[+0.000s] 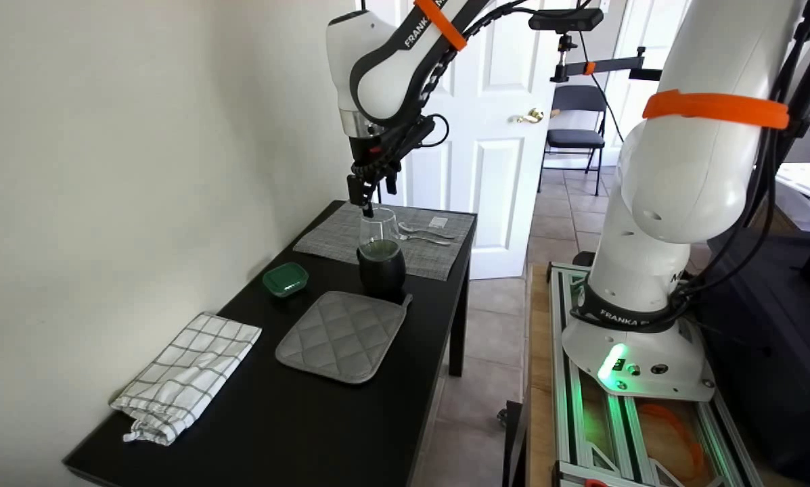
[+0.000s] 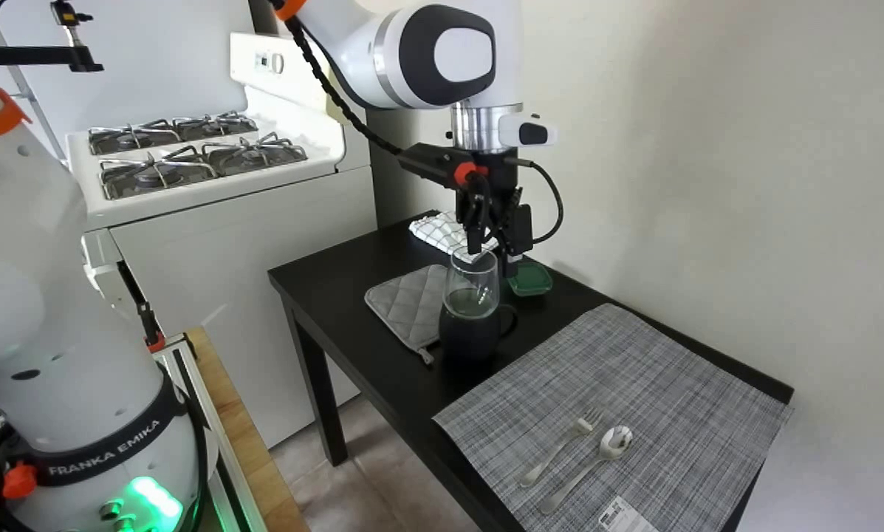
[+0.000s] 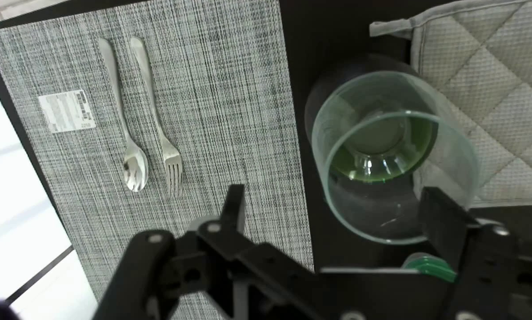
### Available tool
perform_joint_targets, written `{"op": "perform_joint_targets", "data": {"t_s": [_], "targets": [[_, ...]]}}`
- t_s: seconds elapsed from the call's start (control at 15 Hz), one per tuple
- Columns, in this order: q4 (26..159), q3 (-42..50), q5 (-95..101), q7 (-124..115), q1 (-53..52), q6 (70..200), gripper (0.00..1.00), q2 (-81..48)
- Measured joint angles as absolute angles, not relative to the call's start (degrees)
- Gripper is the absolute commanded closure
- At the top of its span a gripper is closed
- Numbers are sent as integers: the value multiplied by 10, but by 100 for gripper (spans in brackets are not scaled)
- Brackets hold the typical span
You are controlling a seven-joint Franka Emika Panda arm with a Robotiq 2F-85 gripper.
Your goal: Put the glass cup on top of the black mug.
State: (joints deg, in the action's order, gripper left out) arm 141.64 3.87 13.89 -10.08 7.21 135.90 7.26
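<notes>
Hanging over the black table (image 1: 310,433), the gripper (image 3: 335,198) has its two dark, blocky fingers (image 3: 443,222) spread wide apart. One finger is at the rim of the glass (image 2: 473,279); whether it touches cannot be told. The glass is thin, clear and smooth, with a gently rounded wall and a round mouth. It stands upright on the mug (image 1: 382,276), which is squat, dark and opaque, with a curved handle (image 2: 515,319). How deep it sits there cannot be told. Just beside the mug lies the pad (image 1: 344,335), of grey fabric quilted in diamonds, with a small loop at one corner. The green box (image 1: 285,279) near them is glossy, with rounded corners. The mat (image 3: 230,133) is of tight grey weave and bears a spoon (image 3: 135,164) and a fork (image 3: 171,154) of shiny metal and a white label (image 3: 67,111). Farther along the table is the cloth (image 1: 185,375), white with thin dark checks, wrinkled at one end. Far behind, in an exterior view, stands the white stove (image 2: 242,229) with metal grates; in an exterior view, the white panelled door (image 1: 465,149).
</notes>
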Motion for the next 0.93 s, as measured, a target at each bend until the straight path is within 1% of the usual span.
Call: {"op": "perform_joint_targets", "data": {"t_s": [0.93], "targets": [[1408,-23,145,-144,67,1346,0,239]]}}
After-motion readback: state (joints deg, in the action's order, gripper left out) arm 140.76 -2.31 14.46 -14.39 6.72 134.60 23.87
